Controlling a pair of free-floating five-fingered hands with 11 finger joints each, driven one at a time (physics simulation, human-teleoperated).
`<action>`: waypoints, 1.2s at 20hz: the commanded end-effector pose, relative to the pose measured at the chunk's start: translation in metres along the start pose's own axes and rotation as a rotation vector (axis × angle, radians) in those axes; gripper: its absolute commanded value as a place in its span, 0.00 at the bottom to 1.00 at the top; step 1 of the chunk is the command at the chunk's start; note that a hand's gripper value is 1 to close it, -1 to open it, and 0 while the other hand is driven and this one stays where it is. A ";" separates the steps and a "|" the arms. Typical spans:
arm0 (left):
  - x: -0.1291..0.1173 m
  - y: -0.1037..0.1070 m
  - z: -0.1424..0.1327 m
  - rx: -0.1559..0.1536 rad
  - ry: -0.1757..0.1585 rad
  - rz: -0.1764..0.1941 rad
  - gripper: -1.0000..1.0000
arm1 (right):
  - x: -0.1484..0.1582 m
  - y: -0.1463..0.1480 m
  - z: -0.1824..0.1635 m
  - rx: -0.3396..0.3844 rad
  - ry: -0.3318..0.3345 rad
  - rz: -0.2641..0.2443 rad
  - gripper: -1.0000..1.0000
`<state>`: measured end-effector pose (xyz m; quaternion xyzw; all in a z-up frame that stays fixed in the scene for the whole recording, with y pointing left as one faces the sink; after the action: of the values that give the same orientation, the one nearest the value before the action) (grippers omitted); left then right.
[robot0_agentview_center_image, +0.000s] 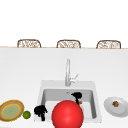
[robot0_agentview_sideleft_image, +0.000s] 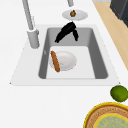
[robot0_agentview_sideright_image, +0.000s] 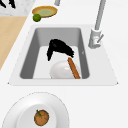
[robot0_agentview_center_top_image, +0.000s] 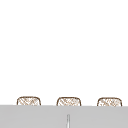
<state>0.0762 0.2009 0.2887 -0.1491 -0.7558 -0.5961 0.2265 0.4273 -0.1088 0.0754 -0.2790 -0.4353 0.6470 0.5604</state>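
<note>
My right hand (robot0_agentview_center_image: 77, 96) hangs open inside the sink basin (robot0_agentview_center_image: 49, 94), fingers pointing down and thumb apart. In the left side view this right hand (robot0_agentview_sideleft_image: 66, 31) is just beyond a white bowl (robot0_agentview_sideleft_image: 65, 61) on the basin floor and holds nothing. An orange-brown sausage-like stick (robot0_agentview_sideleft_image: 55, 61) leans across the bowl's rim. From the right, the right hand (robot0_agentview_sideright_image: 59, 48) hovers over the far edge of the bowl (robot0_agentview_sideright_image: 61, 70), next to the stick (robot0_agentview_sideright_image: 74, 68). My left hand (robot0_agentview_center_image: 40, 110) floats in front of the counter, away from the sink and the green lime (robot0_agentview_center_image: 26, 114).
A large red ball (robot0_agentview_center_image: 67, 114) hides the basin's front in the front view. The faucet (robot0_agentview_center_image: 67, 72) stands behind the sink. A yellow-rimmed plate (robot0_agentview_center_image: 11, 110) lies left of the lime. A white plate (robot0_agentview_center_image: 122, 109) with a small brown food item (robot0_agentview_center_image: 115, 103) sits on the right. Chairs (robot0_agentview_center_image: 29, 43) line the far counter edge.
</note>
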 end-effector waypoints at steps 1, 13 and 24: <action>0.000 0.000 0.000 0.000 0.000 0.000 0.50 | -0.023 -0.004 0.023 0.000 0.001 -0.001 0.00; 0.000 0.000 0.000 0.000 0.000 0.000 0.50 | -0.088 -0.020 0.078 0.083 0.014 -0.026 0.00; 0.000 0.000 0.000 0.000 0.000 0.000 0.50 | -0.142 -0.062 0.140 0.119 0.013 -0.044 0.00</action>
<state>0.0762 0.2009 0.2887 -0.1491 -0.7558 -0.5961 0.2265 0.3687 -0.2650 0.1534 -0.2384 -0.3923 0.6669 0.5869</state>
